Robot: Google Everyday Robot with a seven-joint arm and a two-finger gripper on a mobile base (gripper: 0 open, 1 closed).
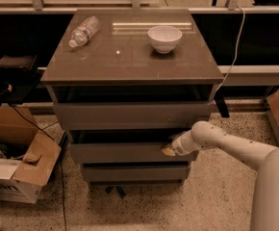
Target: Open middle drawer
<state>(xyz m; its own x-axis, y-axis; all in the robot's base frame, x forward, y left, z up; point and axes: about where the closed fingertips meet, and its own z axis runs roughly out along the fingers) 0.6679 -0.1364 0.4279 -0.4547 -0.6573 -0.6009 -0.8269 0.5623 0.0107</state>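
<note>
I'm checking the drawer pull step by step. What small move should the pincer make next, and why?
Probably pull straight back toward the robot. The pincer sits at the right end of the top edge of the middle drawer, which looks barely open.

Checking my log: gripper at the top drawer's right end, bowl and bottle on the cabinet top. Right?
No. The camera view shows the gripper at the right end of the middle drawer, not the top one; the bowl and bottle are on the cabinet top.
</note>
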